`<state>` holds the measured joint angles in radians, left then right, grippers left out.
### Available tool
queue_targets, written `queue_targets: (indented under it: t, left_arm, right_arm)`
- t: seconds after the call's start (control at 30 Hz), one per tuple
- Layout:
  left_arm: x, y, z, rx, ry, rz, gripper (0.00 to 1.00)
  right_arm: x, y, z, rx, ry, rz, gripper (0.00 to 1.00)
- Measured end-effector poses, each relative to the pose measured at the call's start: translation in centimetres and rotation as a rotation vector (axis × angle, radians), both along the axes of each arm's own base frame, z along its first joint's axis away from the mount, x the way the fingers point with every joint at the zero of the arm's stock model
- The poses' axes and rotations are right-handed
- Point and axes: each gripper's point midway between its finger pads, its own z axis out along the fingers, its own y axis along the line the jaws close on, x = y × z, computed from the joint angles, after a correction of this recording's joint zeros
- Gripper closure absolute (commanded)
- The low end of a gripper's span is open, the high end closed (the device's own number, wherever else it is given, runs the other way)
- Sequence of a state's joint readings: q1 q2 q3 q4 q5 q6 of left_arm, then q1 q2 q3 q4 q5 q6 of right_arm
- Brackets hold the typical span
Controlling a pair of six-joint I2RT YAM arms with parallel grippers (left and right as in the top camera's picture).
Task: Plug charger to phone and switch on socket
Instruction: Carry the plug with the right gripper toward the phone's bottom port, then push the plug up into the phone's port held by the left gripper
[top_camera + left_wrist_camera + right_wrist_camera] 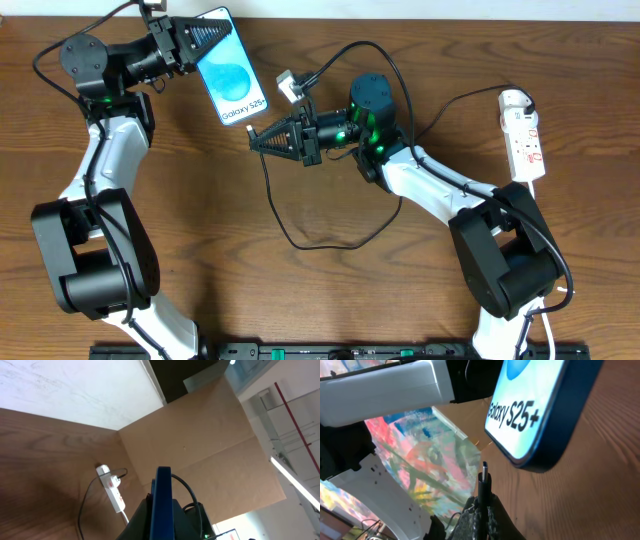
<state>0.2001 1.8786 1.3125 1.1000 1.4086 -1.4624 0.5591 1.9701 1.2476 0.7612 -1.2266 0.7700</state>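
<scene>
My left gripper is shut on the phone, holding it off the table at the upper left with its blue "Galaxy S25+" screen facing up. In the left wrist view the phone shows edge-on between the fingers. My right gripper is shut on the charger plug, just below and right of the phone's lower end. In the right wrist view the plug tip points up, a short gap below the phone's bottom edge. The charger cable loops over the table. The white socket strip lies far right.
A small white and black wrist camera sits on the right arm. The socket and its cord also show in the left wrist view. Thick black robot cables arc over the right arm. The table's far edge runs along the top.
</scene>
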Motion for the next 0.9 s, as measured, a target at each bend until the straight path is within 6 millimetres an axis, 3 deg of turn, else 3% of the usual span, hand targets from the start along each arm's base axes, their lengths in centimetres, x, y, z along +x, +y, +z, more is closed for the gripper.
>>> queue_targets:
  t: [0.9]
  left_arm:
    - [-0.51, -0.79, -0.2, 0.012, 0.002, -0.038, 0.93]
  right_arm:
    - [0.43, 0.08, 0.41, 0.013, -0.009, -0.026, 0.99]
